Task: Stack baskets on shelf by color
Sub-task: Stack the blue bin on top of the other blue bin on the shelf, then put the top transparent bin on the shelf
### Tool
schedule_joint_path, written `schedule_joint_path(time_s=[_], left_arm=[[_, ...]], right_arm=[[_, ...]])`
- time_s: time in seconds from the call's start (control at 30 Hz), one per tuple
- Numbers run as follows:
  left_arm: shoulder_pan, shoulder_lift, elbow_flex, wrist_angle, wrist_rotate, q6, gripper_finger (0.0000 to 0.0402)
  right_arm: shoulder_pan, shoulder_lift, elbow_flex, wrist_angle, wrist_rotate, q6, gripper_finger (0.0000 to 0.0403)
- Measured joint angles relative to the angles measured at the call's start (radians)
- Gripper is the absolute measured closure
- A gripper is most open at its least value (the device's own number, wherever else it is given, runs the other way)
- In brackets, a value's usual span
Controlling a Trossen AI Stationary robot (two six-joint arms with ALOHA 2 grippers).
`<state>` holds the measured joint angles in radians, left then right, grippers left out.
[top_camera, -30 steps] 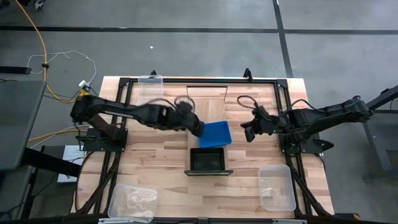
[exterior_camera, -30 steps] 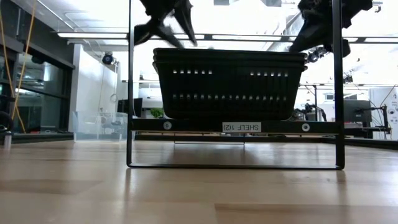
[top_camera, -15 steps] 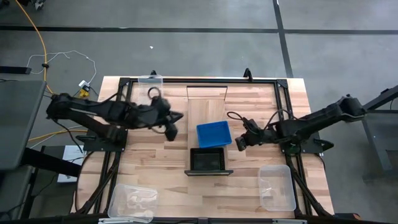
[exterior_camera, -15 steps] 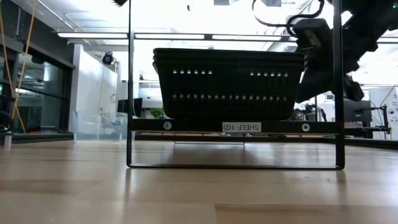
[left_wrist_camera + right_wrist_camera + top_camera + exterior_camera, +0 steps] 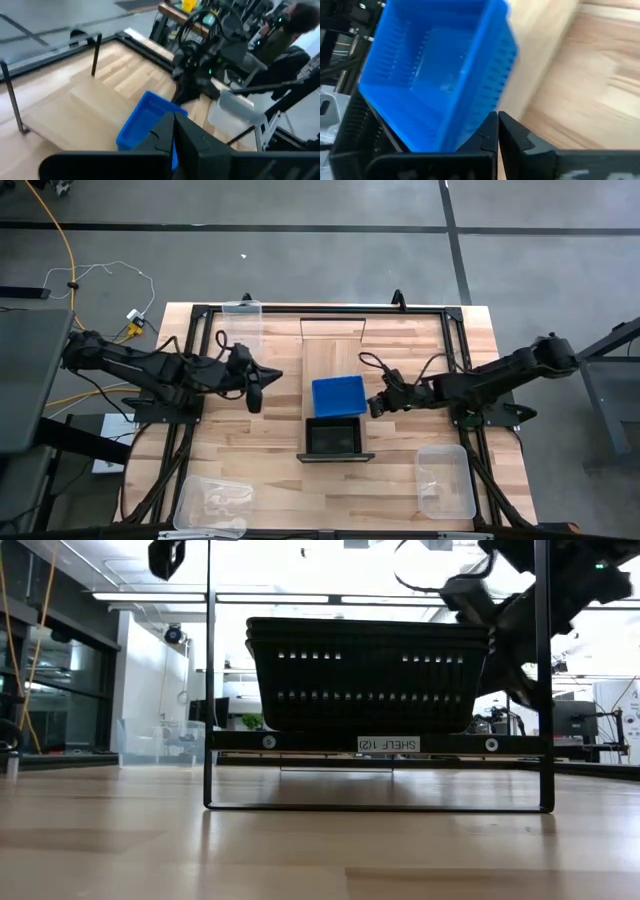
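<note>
Withdrawn leftward, left pincer [image 5: 252, 383] sits closed; right pincer [image 5: 377, 406], closed, touches blue basket [image 5: 338, 395] beside black baskets [image 5: 334, 437].

Blue basket [image 5: 338, 395] right beside the right gripper [image 5: 377, 406] is glossy ribbed plastic. Black basket [image 5: 334, 438] just past it looks matt, perforated plastic. Shelf [image 5: 333, 350] is pale smooth wood in a thin dark metal frame [image 5: 209, 680]. Clear bin [image 5: 445, 480] is see-through plastic.
</note>
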<state>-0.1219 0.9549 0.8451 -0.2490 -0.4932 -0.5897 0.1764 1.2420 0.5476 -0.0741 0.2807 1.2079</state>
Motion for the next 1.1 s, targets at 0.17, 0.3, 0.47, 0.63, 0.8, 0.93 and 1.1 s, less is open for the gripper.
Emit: schedule_joint_path(time_s=[0.17, 0.3, 0.47, 0.63, 0.8, 0.93, 1.1], left_arm=[[0.006, -0.034, 0.0, -0.052, -0.056, 0.082, 0.0401], [0.008, -0.046, -0.001, -0.097, -0.039, 0.107, 0.0401], [0.008, -0.072, -0.001, -0.125, 0.06, 0.114, 0.0401], [0.029, -0.142, 0.0, -0.126, 0.093, 0.169, 0.0401], [0.086, -0.239, -0.001, -0.144, 0.094, 0.258, 0.0401], [0.151, -0.308, -0.047, -0.066, 0.15, 0.295, 0.0401], [0.239, -0.354, -0.212, 0.207, 0.307, 0.255, 0.0401]], right_arm=[[0.001, 0.063, 0.062, 0.005, -0.001, -0.007, 0.0403], [0.001, 0.108, 0.113, -0.008, -0.003, -0.03, 0.0403], [0.001, 0.128, 0.16, -0.084, -0.011, -0.047, 0.0403], [0.001, 0.106, 0.21, -0.234, 0.003, -0.058, 0.0403], [0.001, 0.064, 0.235, -0.288, 0.009, -0.087, 0.0403], [0.001, 0.031, 0.238, -0.282, 0.029, -0.109, 0.0403], [0.001, 0.012, 0.238, -0.286, 0.034, -0.109, 0.0403]])
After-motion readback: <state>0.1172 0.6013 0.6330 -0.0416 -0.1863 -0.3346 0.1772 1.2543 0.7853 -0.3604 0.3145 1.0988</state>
